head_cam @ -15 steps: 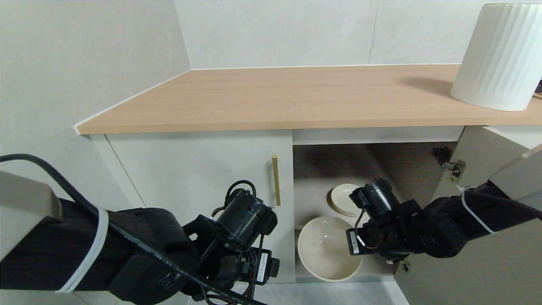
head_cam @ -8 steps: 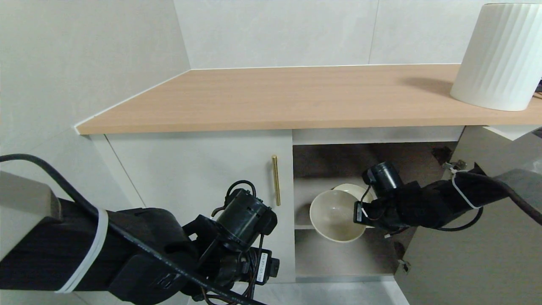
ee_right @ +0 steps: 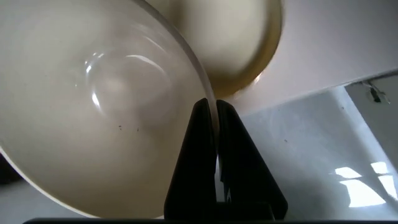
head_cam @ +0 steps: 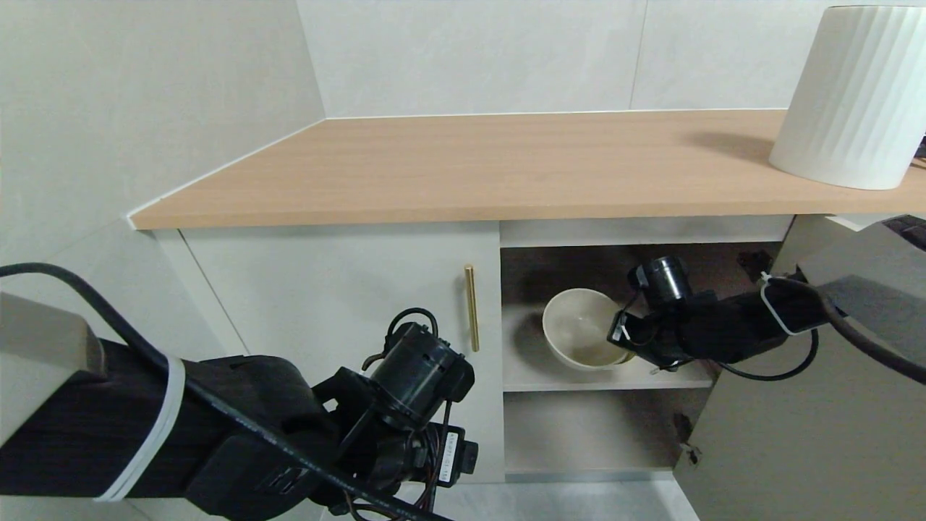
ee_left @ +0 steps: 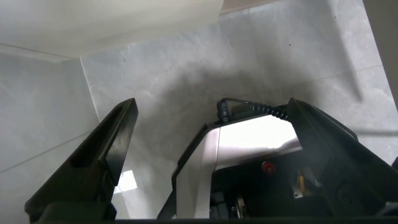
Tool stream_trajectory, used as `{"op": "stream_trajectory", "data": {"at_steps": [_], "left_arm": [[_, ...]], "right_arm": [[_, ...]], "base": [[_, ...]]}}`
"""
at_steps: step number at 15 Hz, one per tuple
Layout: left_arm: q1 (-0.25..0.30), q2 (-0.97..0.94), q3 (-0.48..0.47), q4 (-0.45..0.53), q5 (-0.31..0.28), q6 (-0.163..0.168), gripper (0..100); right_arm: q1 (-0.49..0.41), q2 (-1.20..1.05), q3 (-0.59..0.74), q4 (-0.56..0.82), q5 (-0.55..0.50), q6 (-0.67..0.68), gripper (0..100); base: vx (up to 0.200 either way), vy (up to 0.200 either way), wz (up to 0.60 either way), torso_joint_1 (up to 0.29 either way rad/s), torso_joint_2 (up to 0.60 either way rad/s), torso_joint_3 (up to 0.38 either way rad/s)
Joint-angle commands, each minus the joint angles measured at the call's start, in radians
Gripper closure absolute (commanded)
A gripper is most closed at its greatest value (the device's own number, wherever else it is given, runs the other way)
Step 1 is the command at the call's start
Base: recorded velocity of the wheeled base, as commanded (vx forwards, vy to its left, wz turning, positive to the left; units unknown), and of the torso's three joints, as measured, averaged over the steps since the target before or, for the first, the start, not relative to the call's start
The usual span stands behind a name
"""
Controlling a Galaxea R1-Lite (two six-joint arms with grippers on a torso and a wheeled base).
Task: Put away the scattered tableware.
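Bowl (head_cam: 581, 329) of cream colour is inside the open right half of the cabinet (head_cam: 340, 311), at the level of the upper shelf (head_cam: 615, 378), and it is tilted so that its hollow looks out toward the near side. My right gripper (head_cam: 621, 341) is clamped on the bowl's right rim: in the right wrist view the two black fingers (ee_right: 200, 134) stand tight on either side of the thin rim, one inside and one outside. Whether the bowl's lower edge touches the shelf, I cannot tell. Beneath the bowl, a cream plate (ee_right: 249, 37) lies on the same shelf (the bowl hides most of it). My left gripper (ee_left: 211, 109) hangs low on the near left, in front of the closed left door with its brass handle (head_cam: 470, 307); its jaws are wide apart with nothing between them, above the grey floor (ee_left: 186, 56). On the wooden countertop (head_cam: 506, 166), at the far right, stands a white ribbed container (head_cam: 854, 101).
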State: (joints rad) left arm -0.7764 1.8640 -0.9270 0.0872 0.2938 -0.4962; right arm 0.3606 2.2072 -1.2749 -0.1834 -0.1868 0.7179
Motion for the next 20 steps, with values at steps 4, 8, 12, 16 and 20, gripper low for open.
{"op": "stream_trajectory", "data": {"at_steps": [4, 8, 12, 16, 20], "left_arm": [[0.000, 0.001, 0.000, 0.000, 0.001, -0.001, 0], [0.000, 0.003, 0.000, 0.000, 0.001, -0.001, 0], [0.000, 0.003, -0.001, 0.000, 0.001, -0.001, 0], [0.000, 0.003, 0.000, 0.000, 0.001, -0.001, 0], [0.000, 0.003, 0.000, 0.000, 0.001, -0.001, 0]], "right_arm": [[-0.058, 0.063, -0.075, -0.002, -0.002, 0.015, 100], [-0.075, 0.104, -0.107, -0.001, -0.026, 0.026, 100], [-0.086, 0.131, -0.119, -0.001, -0.042, 0.025, 100], [-0.088, 0.138, -0.121, -0.001, -0.045, 0.025, 100], [-0.088, 0.140, -0.121, -0.001, -0.045, 0.023, 100]], "base": [[0.000, 0.000, 0.00, 0.000, 0.00, 0.000], [0.000, 0.000, 0.00, 0.000, 0.00, 0.000], [0.000, 0.000, 0.00, 0.000, 0.00, 0.000], [0.000, 0.000, 0.00, 0.000, 0.00, 0.000], [0.000, 0.000, 0.00, 0.000, 0.00, 0.000]]}}
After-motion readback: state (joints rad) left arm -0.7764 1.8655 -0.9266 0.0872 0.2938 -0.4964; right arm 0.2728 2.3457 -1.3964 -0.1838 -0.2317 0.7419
